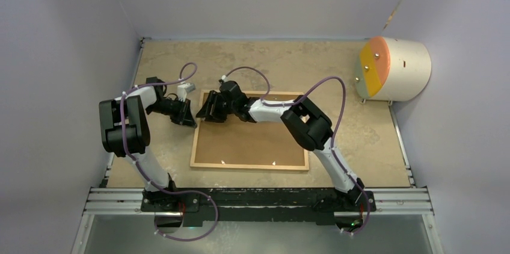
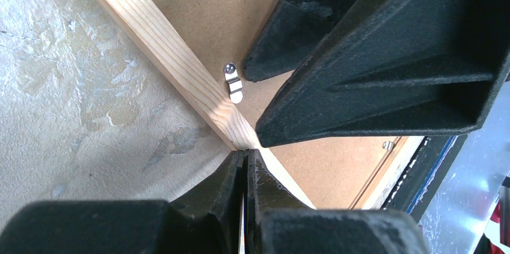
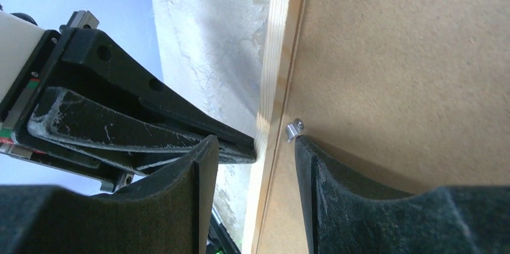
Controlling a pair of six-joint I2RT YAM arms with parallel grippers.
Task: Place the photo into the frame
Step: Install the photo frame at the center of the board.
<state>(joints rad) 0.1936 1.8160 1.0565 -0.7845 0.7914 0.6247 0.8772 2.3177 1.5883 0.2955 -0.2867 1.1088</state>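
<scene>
Left gripper [image 2: 245,156]: pressed shut, only a hairline slit between the fingers [image 2: 210,206]. In that slit, a thin pale line, too narrow to name. Touches, tips first, the outer edge of the frame [image 2: 180,67] near the middle of its left side.

Right gripper [image 3: 254,141]: partly open, nothing in its hold. Straddles the same wooden strip, one finger [image 3: 180,206] on the table side, the other [image 3: 361,218] over the backing board [image 3: 409,55]. Touching the strip or just off it: cannot tell. Right at the inner finger's tip, a small metal tab [image 3: 293,129] at the board's edge.

From the left wrist only: the tab's full shape, screw head and blade, flat on the board just beside the strip; also a second small tab [image 2: 388,144] by the frame's near strip.

From the right wrist only: the open gap of the right gripper, and the left gripper's closed tips butted against the strip from outside.

From the top only: the whole frame, flat on the table [image 1: 337,67], back upward, brown board filling it; both grippers close together at the middle of the left side, left one outside, right one over the board. Well apart, at the table's far right corner, a white drum [image 1: 409,61] with an orange and yellow face. Photo not to be seen in any view.
</scene>
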